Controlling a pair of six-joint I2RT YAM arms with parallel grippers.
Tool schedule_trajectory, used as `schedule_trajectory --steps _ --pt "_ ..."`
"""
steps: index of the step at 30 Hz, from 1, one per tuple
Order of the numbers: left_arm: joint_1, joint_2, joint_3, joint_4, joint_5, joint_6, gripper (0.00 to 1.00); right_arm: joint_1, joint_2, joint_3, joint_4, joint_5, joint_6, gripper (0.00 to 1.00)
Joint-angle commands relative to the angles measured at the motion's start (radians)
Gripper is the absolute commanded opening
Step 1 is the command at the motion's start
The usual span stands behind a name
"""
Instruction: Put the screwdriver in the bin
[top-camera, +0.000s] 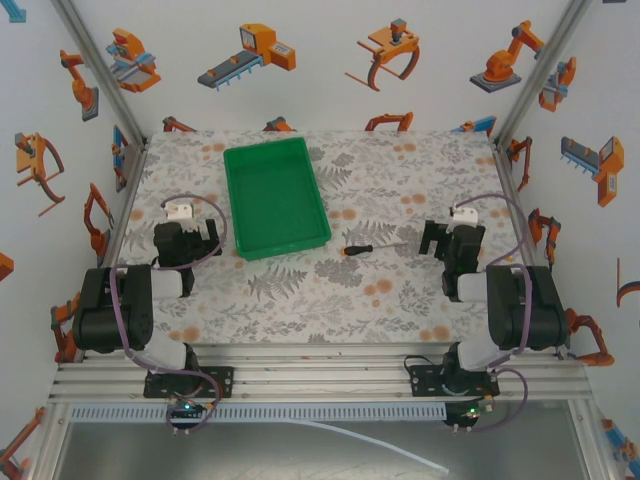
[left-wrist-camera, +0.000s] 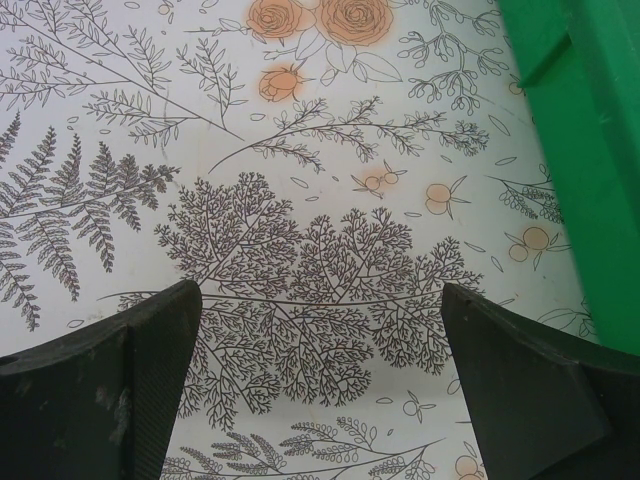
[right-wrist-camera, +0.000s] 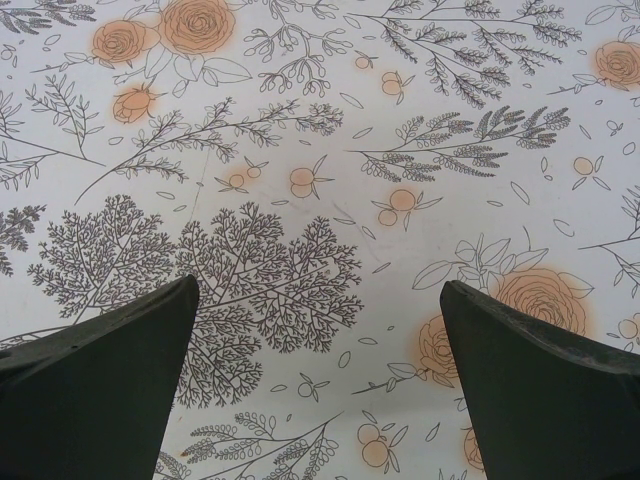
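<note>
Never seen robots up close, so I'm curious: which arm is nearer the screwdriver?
Right. The right gripper is just beyond the screwdriver's metal tip; the left gripper is much farther, on the opposite side of the bin.

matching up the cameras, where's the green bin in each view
top external: green bin lies left of centre, towards the far edge.
left wrist: its wall runs down the upper right corner.
right wrist: floral tablecloth lies under the open right claw.
shared landmark: the floral tablecloth, with its orange roses and ferns.
</note>
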Motion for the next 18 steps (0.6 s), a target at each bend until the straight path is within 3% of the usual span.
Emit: schedule_trajectory --steps 1,14,18 --pt "-0.005 0.006 0.02 0.028 0.013 -0.019 0.97 -0.008 0.011 0.023 0.043 0.026 -0.011 0.99" --pt "-0.005 0.003 0.018 0.032 0.014 -0.02 0.97 -0.016 0.011 0.029 0.032 0.016 -0.002 0.99" --pt "-0.005 -0.07 0.114 -0.195 0.034 -0.009 0.97 -0.017 -0.022 0.028 0.007 0.09 0.026 1.0"
